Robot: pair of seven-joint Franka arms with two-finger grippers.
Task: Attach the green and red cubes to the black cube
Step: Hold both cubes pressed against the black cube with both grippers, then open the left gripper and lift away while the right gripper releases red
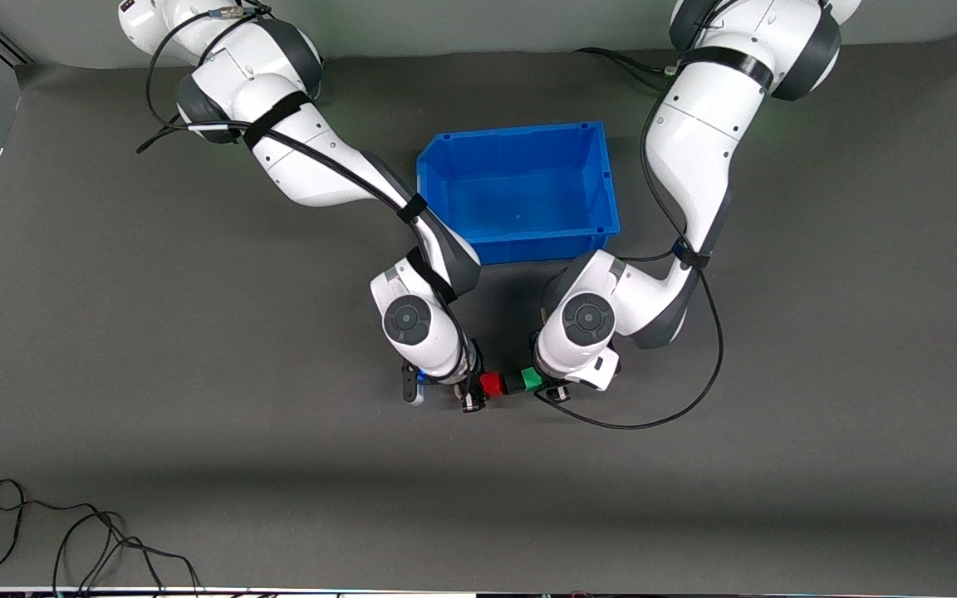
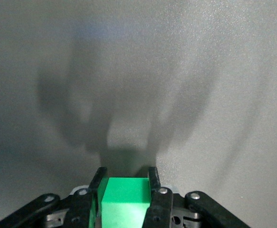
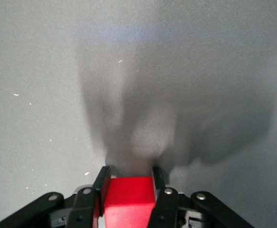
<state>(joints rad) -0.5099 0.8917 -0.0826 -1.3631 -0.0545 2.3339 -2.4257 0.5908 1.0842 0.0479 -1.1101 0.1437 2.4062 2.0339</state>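
Observation:
My right gripper [image 1: 481, 392] is shut on the red cube [image 1: 493, 384], just above the grey mat and nearer the front camera than the blue bin. My left gripper [image 1: 547, 387] is shut on the green cube [image 1: 532, 379]. The two cubes face each other, and a small dark block that looks like the black cube [image 1: 513, 383] sits between them. In the left wrist view the green cube [image 2: 124, 199] fills the gap between the black fingers [image 2: 153, 176] of the left gripper [image 2: 126, 174]. In the right wrist view the red cube [image 3: 128, 197] sits between the fingers of the right gripper [image 3: 128, 172]. The black cube is hidden in both wrist views.
The blue bin [image 1: 520, 134] stands empty between the two arms, farther from the front camera than the cubes. A black cable [image 1: 678, 407] loops from the left arm onto the mat. Loose cables [image 1: 71, 540] lie at the near edge, toward the right arm's end.

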